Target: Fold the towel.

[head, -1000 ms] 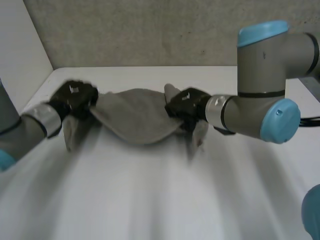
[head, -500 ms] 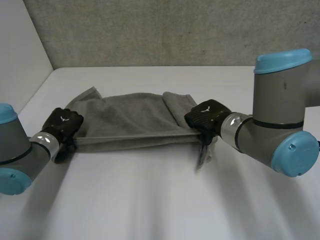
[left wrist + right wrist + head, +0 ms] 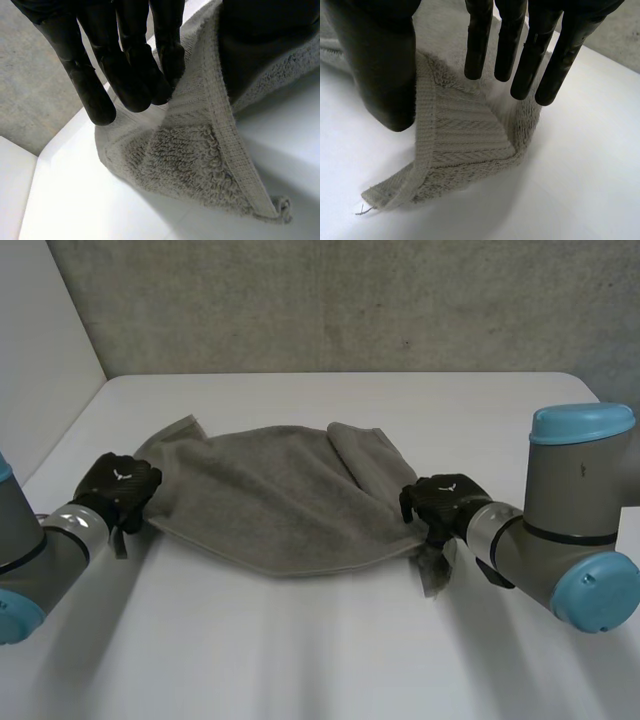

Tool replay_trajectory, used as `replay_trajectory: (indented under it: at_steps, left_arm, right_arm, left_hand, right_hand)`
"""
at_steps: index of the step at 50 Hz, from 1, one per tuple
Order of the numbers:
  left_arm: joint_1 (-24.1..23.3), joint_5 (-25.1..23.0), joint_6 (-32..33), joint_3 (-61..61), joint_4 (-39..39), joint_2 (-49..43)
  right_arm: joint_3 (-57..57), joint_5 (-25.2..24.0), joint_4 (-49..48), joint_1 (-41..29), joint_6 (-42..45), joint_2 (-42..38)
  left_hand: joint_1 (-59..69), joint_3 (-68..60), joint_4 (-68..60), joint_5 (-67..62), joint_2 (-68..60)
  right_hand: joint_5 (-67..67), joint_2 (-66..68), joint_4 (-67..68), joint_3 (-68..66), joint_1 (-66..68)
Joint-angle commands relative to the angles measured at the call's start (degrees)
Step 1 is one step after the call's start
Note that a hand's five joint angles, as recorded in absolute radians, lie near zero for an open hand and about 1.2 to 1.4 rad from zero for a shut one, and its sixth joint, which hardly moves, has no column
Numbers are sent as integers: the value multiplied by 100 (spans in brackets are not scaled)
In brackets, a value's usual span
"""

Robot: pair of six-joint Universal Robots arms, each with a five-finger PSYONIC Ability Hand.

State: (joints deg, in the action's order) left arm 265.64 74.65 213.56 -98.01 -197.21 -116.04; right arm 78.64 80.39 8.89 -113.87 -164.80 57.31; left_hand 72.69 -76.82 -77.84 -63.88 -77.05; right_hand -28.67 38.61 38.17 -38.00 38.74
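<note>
Two near corners of the grey towel (image 3: 280,495) are raised, and its middle lies on the white counter (image 3: 300,640). At the left corner the left hand (image 3: 120,488) pinches it, fingers (image 3: 125,75) against thumb. At the right corner the right hand (image 3: 447,502) pinches likewise, tip dangling.

grey towel (image 3: 280,495) with looped pile and ribbed border band, black left hand (image 3: 120,485) and right hand (image 3: 440,502) at towel's ends, white table (image 3: 300,640), speckled grey wall (image 3: 350,300) behind towel
</note>
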Motion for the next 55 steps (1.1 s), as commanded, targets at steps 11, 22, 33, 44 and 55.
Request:
replay_trajectory:
  at_steps: [11, 22, 33, 44, 55]
  left_arm:
    - [277, -47, -1307, 282, 498, 1688]
    - [304, -407, -2090, 440, 613, 2877]
    - [427, -425, -2222, 1240, 605, 1928]
    - [49, 6, -2187, 4123, 1018, -489]
    - [-100, 525, -2372, 6531, 1106, -648]
  right_arm:
    - [-427, -365, 445, 506, 255, 1183]
    - [-1490, -735, 1369, 524, 914, 2381]
    - [-2605, -43, 1414, 410, 2082, 944]
    - [-5741, 803, 817, -91, 2734, -1281]
    - [-7275, 558, -10, -135, 1866, -1135]
  left_hand:
    - [731, -318, -216, -612, -295]
    - [731, -318, -216, -612, -295]
    - [731, -318, -216, -612, -295]
    - [731, -318, -216, -612, -295]
    - [731, -318, -216, -612, -295]
  right_hand:
    - [-4133, 4139, 4183, -4200, 4126]
    - [-4133, 4139, 4183, -4200, 4126]
    - [-4133, 4139, 4183, -4200, 4126]
    - [-4133, 4139, 4183, -4200, 4126]
    - [-4133, 4139, 4183, -4200, 4126]
